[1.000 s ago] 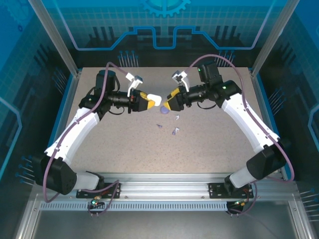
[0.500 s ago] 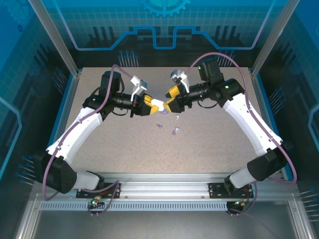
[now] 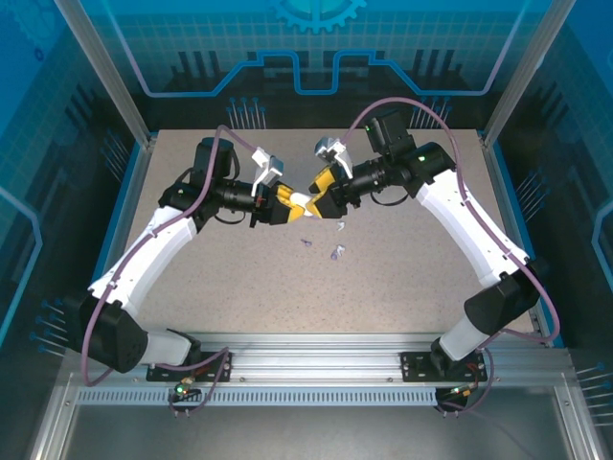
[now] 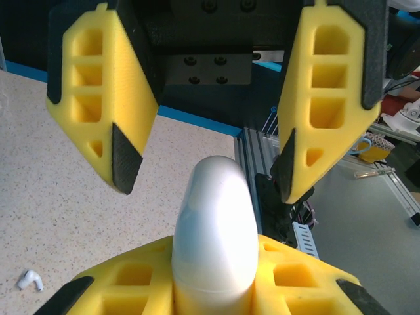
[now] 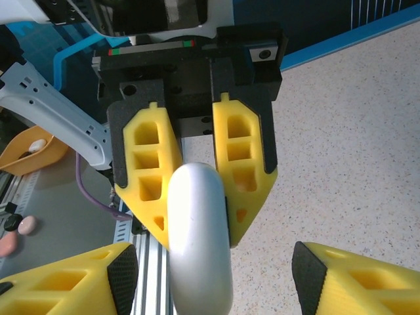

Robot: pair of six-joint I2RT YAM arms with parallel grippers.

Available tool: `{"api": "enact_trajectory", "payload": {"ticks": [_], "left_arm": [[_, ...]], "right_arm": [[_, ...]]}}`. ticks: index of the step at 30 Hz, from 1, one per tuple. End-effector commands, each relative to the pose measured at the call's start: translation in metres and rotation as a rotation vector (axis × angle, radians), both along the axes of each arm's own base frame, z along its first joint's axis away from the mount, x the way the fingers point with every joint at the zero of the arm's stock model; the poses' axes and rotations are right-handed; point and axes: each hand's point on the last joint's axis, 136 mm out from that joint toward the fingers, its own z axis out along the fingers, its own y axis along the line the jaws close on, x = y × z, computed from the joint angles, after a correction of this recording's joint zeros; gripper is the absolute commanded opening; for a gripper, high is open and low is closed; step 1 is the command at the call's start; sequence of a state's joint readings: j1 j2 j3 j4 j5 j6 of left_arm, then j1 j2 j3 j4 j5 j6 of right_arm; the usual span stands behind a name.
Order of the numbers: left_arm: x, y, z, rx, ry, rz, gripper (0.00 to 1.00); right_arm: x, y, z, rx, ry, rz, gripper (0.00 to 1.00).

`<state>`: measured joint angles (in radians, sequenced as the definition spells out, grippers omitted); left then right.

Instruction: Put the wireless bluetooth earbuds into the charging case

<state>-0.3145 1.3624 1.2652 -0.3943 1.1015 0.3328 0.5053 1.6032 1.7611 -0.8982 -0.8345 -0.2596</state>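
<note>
Top view: left gripper [image 3: 291,204] clamped on the white charging case [image 3: 302,198], held above the table [image 3: 412,278] at mid-scene, a little far of centre. Right gripper [image 3: 317,198] nose to nose with it, jaws apart, straddling the case's free end with no contact visible. Earbuds [image 3: 335,253] loose on the table just nearer, a few pale pieces, all outside the case.

Left wrist view: case jutting up from between the left fingers, gripped by its lower half. Right fingers spread wide to either side of the rounded tip, with a gap on both sides. One earbud lying on the table at lower left.

Right wrist view: same meeting from the other side, case pinched between the left pads, right fingers open at the bottom corners. Off the table at left, an orange bowl [image 5: 29,161] with one pale item inside, too small to identify.

Appears to be the opening step, with the case seemingly shut, nothing seen inside, no earbud loaded. Calls next for closing the right jaws squarely on the free end and working the lid up without twisting the case out of the left grip.
</note>
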Motion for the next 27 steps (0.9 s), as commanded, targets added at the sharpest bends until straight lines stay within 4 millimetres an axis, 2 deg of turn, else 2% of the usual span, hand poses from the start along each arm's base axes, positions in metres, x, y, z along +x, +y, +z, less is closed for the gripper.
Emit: {"api": "enact_trajectory", "payload": {"ticks": [1,11,27], "left_arm": [[-0.01,-0.003,0.015,-0.028,-0.05,-0.056,0.06],[-0.016,-0.004,0.014,-0.025,-0.054,-0.077,0.06],[-0.023,-0.005,0.011,-0.013,-0.057,-0.099,0.07]], "right_arm": [[0.0,0.002,0.001,-0.016,-0.003,-0.004,0.67],[0.013,0.0,-0.004,-0.048,-0.017,-0.067,0.66],[0.031,-0.008,0.005,-0.044,-0.043,-0.167,0.66]]}}
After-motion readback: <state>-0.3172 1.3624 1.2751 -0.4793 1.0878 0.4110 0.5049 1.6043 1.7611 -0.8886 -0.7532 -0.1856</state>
